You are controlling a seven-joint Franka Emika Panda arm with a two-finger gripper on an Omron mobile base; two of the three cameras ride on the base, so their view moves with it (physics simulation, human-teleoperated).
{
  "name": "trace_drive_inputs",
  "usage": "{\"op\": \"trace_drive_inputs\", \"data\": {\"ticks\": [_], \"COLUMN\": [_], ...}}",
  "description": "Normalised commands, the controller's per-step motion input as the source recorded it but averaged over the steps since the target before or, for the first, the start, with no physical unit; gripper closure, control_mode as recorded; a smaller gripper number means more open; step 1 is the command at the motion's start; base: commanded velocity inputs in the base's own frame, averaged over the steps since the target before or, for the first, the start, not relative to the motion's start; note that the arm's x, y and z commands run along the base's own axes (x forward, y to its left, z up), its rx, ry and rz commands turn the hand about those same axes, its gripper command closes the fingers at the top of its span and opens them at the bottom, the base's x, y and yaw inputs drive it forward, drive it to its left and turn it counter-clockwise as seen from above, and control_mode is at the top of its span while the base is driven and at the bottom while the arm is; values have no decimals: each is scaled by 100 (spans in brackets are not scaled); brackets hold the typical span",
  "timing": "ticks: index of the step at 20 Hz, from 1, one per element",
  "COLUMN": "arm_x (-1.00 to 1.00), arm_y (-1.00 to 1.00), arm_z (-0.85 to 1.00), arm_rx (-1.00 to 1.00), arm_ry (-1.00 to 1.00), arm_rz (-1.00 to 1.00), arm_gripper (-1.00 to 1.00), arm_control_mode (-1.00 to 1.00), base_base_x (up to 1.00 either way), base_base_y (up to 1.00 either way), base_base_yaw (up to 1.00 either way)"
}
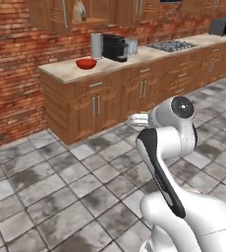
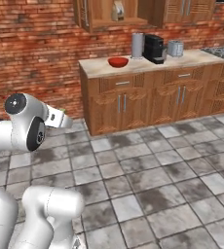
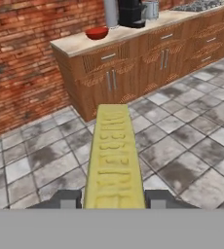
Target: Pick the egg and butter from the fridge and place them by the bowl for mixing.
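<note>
In the hand view, the butter, a yellow stick with an embossed top, reaches forward from between my finger tips. My gripper is shut on its near end. The hand hangs over the tiled floor, well short of the counter. The red bowl sits near the left end of the wooden counter. The egg and the fridge are out of view.
A steel canister, a black coffee machine and a toaster stand right of the bowl. A stove top and microwave lie farther right. Brick wall stands left of the counter; grey floor tiles stretch ahead.
</note>
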Motion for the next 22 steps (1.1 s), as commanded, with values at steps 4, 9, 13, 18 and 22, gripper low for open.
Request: {"op": "trace_drive_inputs", "data": {"ticks": [4,9,13,18,22], "arm_x": [0,0,0,0,0], "arm_y": [0,0,0,0,0], "arm_z": [0,0,0,0,0], "arm_rx": [0,0,0,0,0], "arm_ry": [0,0,0,0,0], "arm_rz": [0,0,0,0,0], "arm_gripper": [100,100,100,100,100], "arm_control_mode": [100,100,100,100,100], "base_base_x": [67,75,83,92,94], "base_base_y": [18,15,9,1,-6], "base_base_yaw": [-36,-27,-15,-2,6]}}
